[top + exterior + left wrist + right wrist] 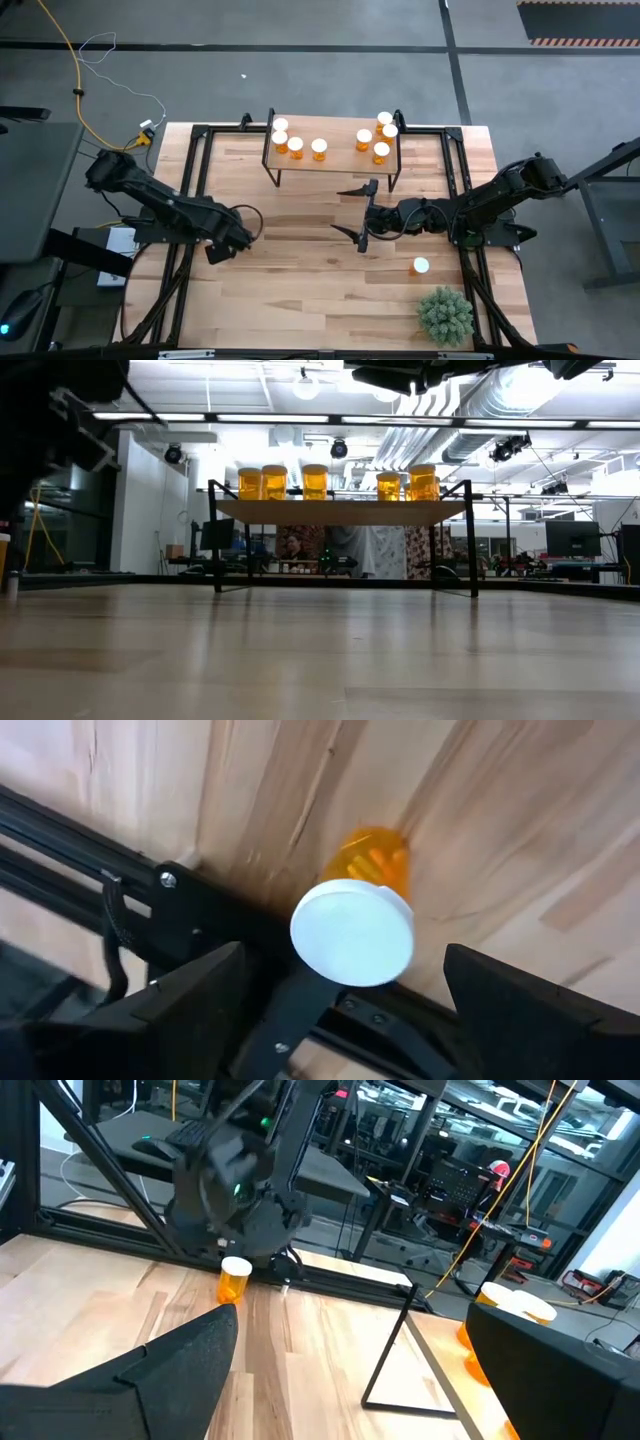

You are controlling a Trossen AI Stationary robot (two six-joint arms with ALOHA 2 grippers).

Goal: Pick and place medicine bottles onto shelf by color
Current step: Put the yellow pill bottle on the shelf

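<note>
Several orange medicine bottles with white caps stand on the shelf (335, 165) in two groups, one at its left end (296, 146) and one at its right end (381, 137); the low view shows them in a row (315, 481). Another bottle (352, 925) stands upright on the table near the black frame rail, under my left gripper (342, 955), which is open and points down with a finger on either side, not touching it. The right wrist view shows this bottle too (234, 1278). One more bottle (420, 266) stands near the table's right edge. My right gripper (345, 211) is open in front of the shelf.
A green spiky plant (445, 315) stands at the table's near right corner, close to the lone bottle. Black frame rails (190, 180) run along the table's left and right sides. Bare wood lies between the two grippers and toward the near edge.
</note>
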